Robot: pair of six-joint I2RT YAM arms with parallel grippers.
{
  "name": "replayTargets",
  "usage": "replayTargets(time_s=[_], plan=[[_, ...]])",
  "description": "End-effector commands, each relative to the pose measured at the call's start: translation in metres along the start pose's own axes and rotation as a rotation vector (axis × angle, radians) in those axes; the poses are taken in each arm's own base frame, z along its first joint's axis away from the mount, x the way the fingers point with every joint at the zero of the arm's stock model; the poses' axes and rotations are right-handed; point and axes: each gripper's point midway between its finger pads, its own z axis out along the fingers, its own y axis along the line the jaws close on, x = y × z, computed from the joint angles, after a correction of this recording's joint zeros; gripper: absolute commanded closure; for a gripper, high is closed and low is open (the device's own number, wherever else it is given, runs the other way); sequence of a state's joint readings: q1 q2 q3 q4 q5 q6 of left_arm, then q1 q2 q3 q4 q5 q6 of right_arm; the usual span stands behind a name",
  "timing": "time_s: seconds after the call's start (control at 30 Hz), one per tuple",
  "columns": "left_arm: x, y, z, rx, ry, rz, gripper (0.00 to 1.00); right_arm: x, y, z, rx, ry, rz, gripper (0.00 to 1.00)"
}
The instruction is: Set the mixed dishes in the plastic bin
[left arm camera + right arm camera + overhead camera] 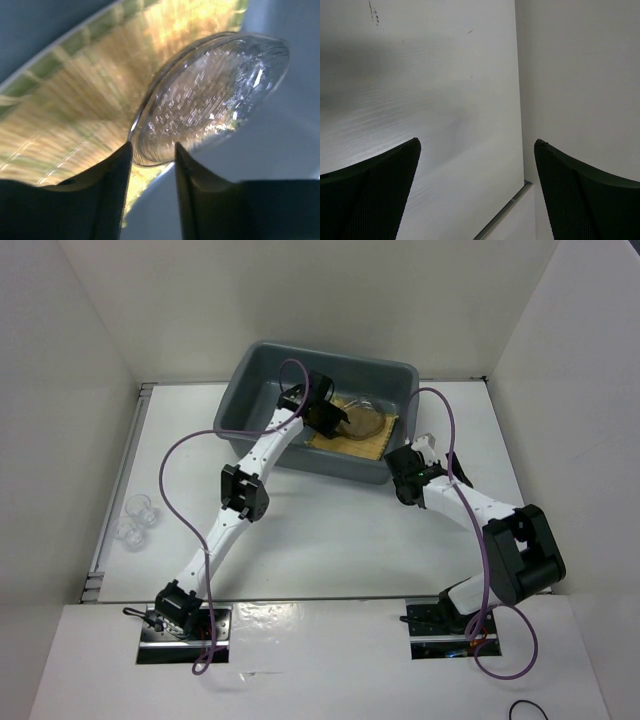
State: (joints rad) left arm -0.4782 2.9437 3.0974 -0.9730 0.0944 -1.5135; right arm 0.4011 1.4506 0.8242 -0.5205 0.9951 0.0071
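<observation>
Surface [330,530]: white, walled on three sides, carrying everything listed here.

Plastic bin [262,380]: dark grey tub sitting at 12 o'clock on the surface, already holding one of the mixed dishes.

Left hand [153,150]: reaching down inside the bin from its 9 o'clock side. Fingertips [117,170] are standing partly parted with the plate's near rim lying between them. Whether they are pressing on the rim or merely flanking it cannot be told.

Right hand [476,145]: hovering spread wide and holding nothing, just outside the bin's corner at 4 o'clock, facing bare surface.

Mat [380,438]: tan woven square lying on the bin floor, toward 3 o'clock.

Plate [210,95]: clear and shallow, lying over the mat. Whether it is sitting flat or with its near edge raised is not clear.

Clear pieces [135,517]: small glassware sitting at 9 o'clock on the surface, well apart from the bin. They are too small to tell cup from plate.

Step in hand, as judged: letting the plate go onto the mat.

Handling notes:
- The fingers are needing to spread until both are clearing the rim.
- The hand is then best drawing straight back along its own line, never sideways, since a caught rim would be dragging the plate off the weave or tipping it.
- Any drop is looking short and cushioned by the mat.
- The left arm is sitting nearer the pieces at 9 o'clock.
</observation>
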Motion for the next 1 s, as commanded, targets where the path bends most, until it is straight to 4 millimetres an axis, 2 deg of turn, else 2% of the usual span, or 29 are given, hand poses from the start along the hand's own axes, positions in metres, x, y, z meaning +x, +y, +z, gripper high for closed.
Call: replayTargets(time_s=[0.0, 0.03, 0.07, 0.1, 0.13, 0.17, 0.2, 0.23, 0.27, 0.33, 0.37, 0.4, 0.43, 0.47, 0.5, 0.53, 0.6, 0.63, 0.67, 0.7, 0.73, 0.77, 0.8, 0.83, 0.87, 0.93, 0.97], plan=[[-0.012, -0.014, -0.031, 0.018, -0.035, 0.012, 0.44, -0.009, -0.005, -0.001, 0.034, -0.039, 0.092, 0.02], [-0.011, -0.011, -0.031, 0.006, -0.033, 0.023, 0.35, -0.009, -0.005, -0.001, 0.034, -0.039, 0.092, 0.02], [-0.013, -0.017, -0.043, 0.014, -0.045, 0.024, 0.3, -0.009, -0.006, -0.001, 0.034, -0.038, 0.083, 0.02], [-0.014, -0.02, -0.049, 0.017, -0.057, 0.035, 0.28, -0.009, -0.006, -0.001, 0.034, -0.038, 0.083, 0.02], [-0.019, -0.022, -0.056, 0.016, -0.086, 0.05, 0.16, -0.009, -0.006, -0.001, 0.034, -0.038, 0.083, 0.02], [-0.022, -0.037, -0.075, 0.053, -0.113, 0.067, 0.09, -0.009, -0.006, -0.001, 0.034, -0.038, 0.083, 0.02], [-0.026, -0.042, -0.087, 0.062, -0.141, 0.099, 0.08, -0.009, -0.006, -0.001, 0.034, -0.038, 0.083, 0.02], [-0.035, -0.058, -0.113, 0.1, -0.206, 0.125, 0.07, -0.009, -0.006, -0.001, 0.034, -0.038, 0.083, 0.02], [-0.047, -0.064, -0.13, 0.117, -0.251, 0.151, 0.0, -0.009, -0.006, -0.001, 0.034, -0.038, 0.083, 0.02], [-0.075, -0.071, -0.167, 0.123, -0.357, 0.275, 0.0, -0.009, -0.006, -0.001, 0.034, -0.038, 0.083, 0.02], [-0.089, -0.082, -0.208, 0.143, -0.449, 0.323, 0.0, -0.009, -0.006, -0.001, 0.034, -0.038, 0.083, 0.02], [-0.095, -0.083, -0.231, 0.129, -0.504, 0.388, 0.0, -0.01, -0.004, -0.003, 0.03, -0.045, 0.078, 0.02], [-0.104, -0.086, -0.278, 0.117, -0.602, 0.505, 0.0, -0.01, -0.004, -0.003, 0.03, -0.045, 0.078, 0.02], [-0.123, -0.078, -0.308, 0.034, -0.752, 0.523, 0.0, -0.01, -0.004, -0.003, 0.03, -0.045, 0.078, 0.02], [-0.131, -0.06, -0.328, -0.062, -0.802, 0.556, 0.0, -0.01, -0.004, -0.003, 0.03, -0.045, 0.078, 0.02], [-0.142, -0.05, -0.358, -0.123, -0.866, 0.596, 0.0, -0.009, -0.002, -0.002, 0.03, -0.04, 0.071, 0.02], [-0.158, -0.033, -0.371, -0.232, -0.88, 0.661, 0.0, -0.008, -0.001, -0.001, 0.03, -0.035, 0.063, 0.02], [-0.175, -0.002, -0.372, -0.343, -0.847, 0.626, 0.0, -0.007, 0.001, 0.001, 0.031, -0.03, 0.054, 0.02], [-0.179, 0.014, -0.401, -0.344, -0.856, 0.56, 0.0, -0.006, 0.003, 0.002, 0.031, -0.023, 0.043, 0.02], [-0.188, 0.038, -0.4, -0.392, -0.829, 0.494, 0.0, -0.004, 0.006, 0.003, 0.032, -0.017, 0.033, 0.02], [-0.21, 0.103, -0.379, -0.559, -0.748, 0.382, 0.0, -0.004, 0.006, 0.003, 0.032, -0.017, 0.033, 0.02], [-0.21, 0.104, -0.391, -0.449, -0.722, 0.347, 0.0, -0.003, 0.007, 0.005, 0.032, -0.012, 0.025, 0.02], [-0.215, 0.124, -0.384, -0.438, -0.679, 0.343, 0.0, -0.003, 0.007, 0.005, 0.032, -0.012, 0.025, 0.02], [-0.239, 0.143, -0.388, -0.403, -0.702, 0.278, 0.0, -0.003, 0.007, 0.005, 0.032, -0.012, 0.025, 0.02], [-0.221, 0.183, -0.381, -0.412, -0.629, 0.248, 0.0, -0.003, 0.007, 0.005, 0.032, -0.012, 0.025, 0.02], [-0.227, 0.213, -0.388, -0.4, -0.672, 0.161, 0.0, -0.002, 0.009, 0.006, 0.032, -0.007, 0.017, 0.02], [-0.23, 0.233, -0.401, -0.412, -0.7, 0.116, 0.0, -0.001, 0.01, 0.007, 0.033, -0.002, 0.009, 0.02]])
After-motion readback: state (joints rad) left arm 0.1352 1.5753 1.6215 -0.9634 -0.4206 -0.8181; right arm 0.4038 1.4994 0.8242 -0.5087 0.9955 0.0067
